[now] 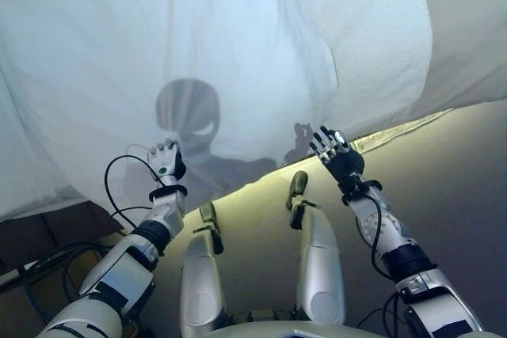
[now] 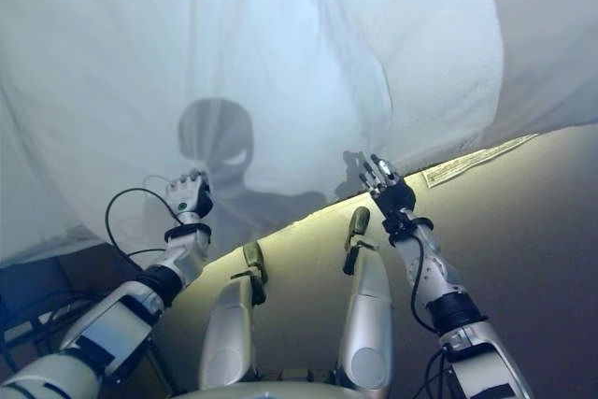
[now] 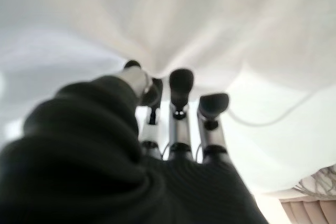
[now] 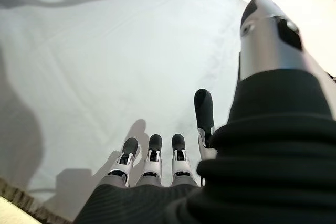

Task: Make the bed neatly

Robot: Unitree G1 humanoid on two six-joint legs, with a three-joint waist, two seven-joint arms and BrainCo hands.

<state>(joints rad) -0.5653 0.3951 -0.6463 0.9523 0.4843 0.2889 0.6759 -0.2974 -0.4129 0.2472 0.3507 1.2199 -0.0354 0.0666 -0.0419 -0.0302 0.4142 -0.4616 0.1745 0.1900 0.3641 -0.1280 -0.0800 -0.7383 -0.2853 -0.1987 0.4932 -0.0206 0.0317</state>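
Note:
A white sheet (image 1: 238, 37) fills most of both eye views, and its near edge runs slantwise just past my two hands. My left hand (image 1: 165, 161) is at that edge with its fingers curled. In the left wrist view the fingers (image 3: 178, 93) and thumb pinch the cloth (image 3: 236, 24), whose folds fan out from them. My right hand (image 1: 337, 152) is at the edge further right, open. Its straight fingers (image 4: 152, 156) hover over the smooth sheet (image 4: 105, 77) and hold nothing.
A thicker white cover (image 1: 388, 45) lies folded at the upper right. A pale label strip (image 1: 396, 131) runs along the bed's edge. Beige floor (image 1: 451, 195) lies to the right, and a dark gap (image 1: 47, 231) shows below the sheet at the lower left.

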